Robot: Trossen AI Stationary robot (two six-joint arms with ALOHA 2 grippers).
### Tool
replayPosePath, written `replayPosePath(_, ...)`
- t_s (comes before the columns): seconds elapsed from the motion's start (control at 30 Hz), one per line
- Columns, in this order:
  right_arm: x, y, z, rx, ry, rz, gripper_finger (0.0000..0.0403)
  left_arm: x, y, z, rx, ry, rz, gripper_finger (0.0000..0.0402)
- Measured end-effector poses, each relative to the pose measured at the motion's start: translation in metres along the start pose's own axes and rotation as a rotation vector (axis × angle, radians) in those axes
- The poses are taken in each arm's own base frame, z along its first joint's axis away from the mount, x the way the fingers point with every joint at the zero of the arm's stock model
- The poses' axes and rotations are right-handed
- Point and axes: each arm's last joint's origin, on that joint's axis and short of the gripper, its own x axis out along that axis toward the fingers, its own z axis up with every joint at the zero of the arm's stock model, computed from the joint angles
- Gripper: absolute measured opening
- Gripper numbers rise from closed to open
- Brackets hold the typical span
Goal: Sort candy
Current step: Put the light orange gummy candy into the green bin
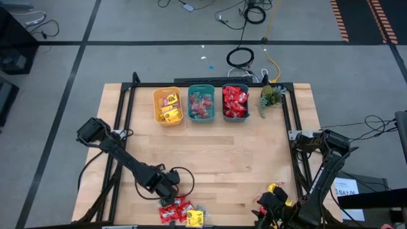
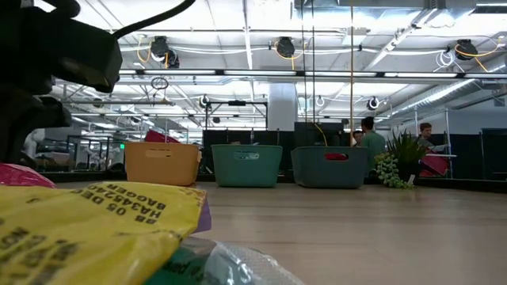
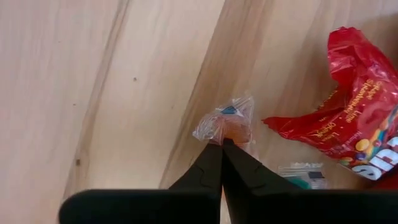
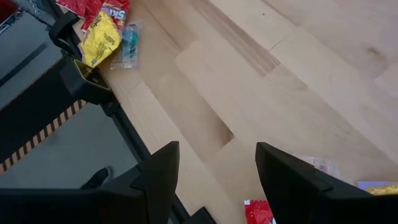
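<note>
A yellow packet fills the lower left of the low view, right against the lens, with a clear wrapper under it at the bottom edge. Across the table, in that view's middle, stand the yellow bin, the teal bin and a third bin, with the small plant to their right; people show in the room behind.

My left gripper sits at the lower left of the high view, its fingers pressed together on a small clear-wrapped candy that rests on the wood. A red packet lies just beside it, at the right of my wrist picture. From above, the loose pile of red packets and a yellow one lies at the bottom edge, just by that gripper.

My right gripper waits at the lower right of the high view with its fingers spread apart, holding nothing. All three bins already hold sweets.
</note>
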Motion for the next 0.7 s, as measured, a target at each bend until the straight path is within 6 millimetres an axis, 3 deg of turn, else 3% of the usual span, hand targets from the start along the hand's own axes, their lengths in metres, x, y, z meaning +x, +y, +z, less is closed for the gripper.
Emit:
replayPosePath(0.33,0.0,-0.001,0.002,0.001,-0.052,0.003,0.0203,-0.038,0.004,0.036,0.011,0.058,0.116,0.0003)
replayPosePath(0.5,0.016,-0.009,-0.005,0.071,-0.124,0.041,0.0203,-0.058,0.015,0.075,0.078,0.0,0.075,0.0003)
replayPosePath(0.7,0.045,-0.02,-0.02,0.177,-0.103,0.131,0.0203,-0.083,0.048,0.129,0.178,-0.094,0.048,0.0002)
